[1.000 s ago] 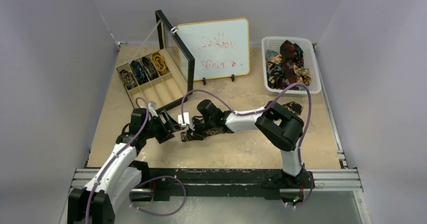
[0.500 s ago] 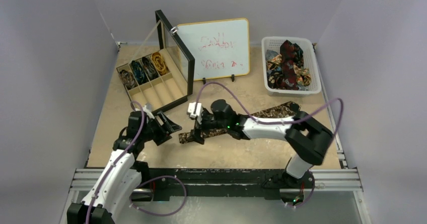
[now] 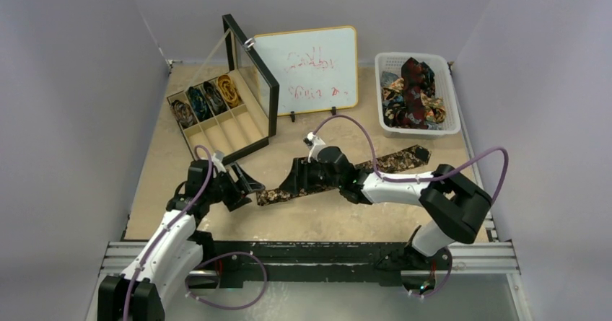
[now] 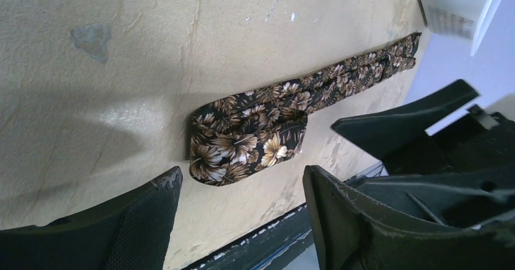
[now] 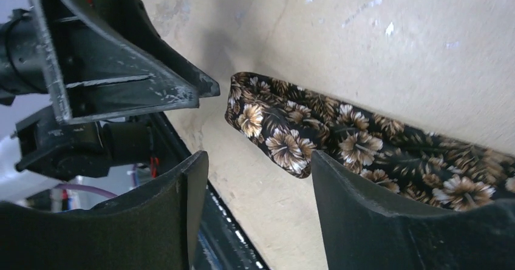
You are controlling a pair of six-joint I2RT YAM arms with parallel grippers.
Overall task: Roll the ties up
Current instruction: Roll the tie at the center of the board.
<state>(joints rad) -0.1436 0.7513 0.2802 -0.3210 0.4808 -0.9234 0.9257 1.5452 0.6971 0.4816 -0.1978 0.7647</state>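
A brown-gold flowered tie [image 3: 339, 173] lies flat as a long strip on the table, running from the front left to the back right. Its near end [image 4: 243, 139] is folded over on itself. My left gripper [image 3: 244, 184] stands open just left of that end, holding nothing; in the left wrist view the left gripper [image 4: 243, 179] has the tie's folded end between its fingers. My right gripper [image 3: 297, 179] hovers open over the strip a little right of the end. In the right wrist view the tie [image 5: 340, 136] lies between the right gripper's open fingers, untouched.
A compartment box [image 3: 242, 130] with an upright glass lid [image 3: 252, 83] stands at the back left, with several rolled ties [image 3: 206, 99] in it. A whiteboard [image 3: 307, 68] stands behind. A white basket [image 3: 449, 97] of loose ties [image 3: 411, 94] sits at the back right.
My right gripper has opened, let go of the tie's folded end and drawn back to the right along the strip. The left gripper stayed open, shifting only slightly.
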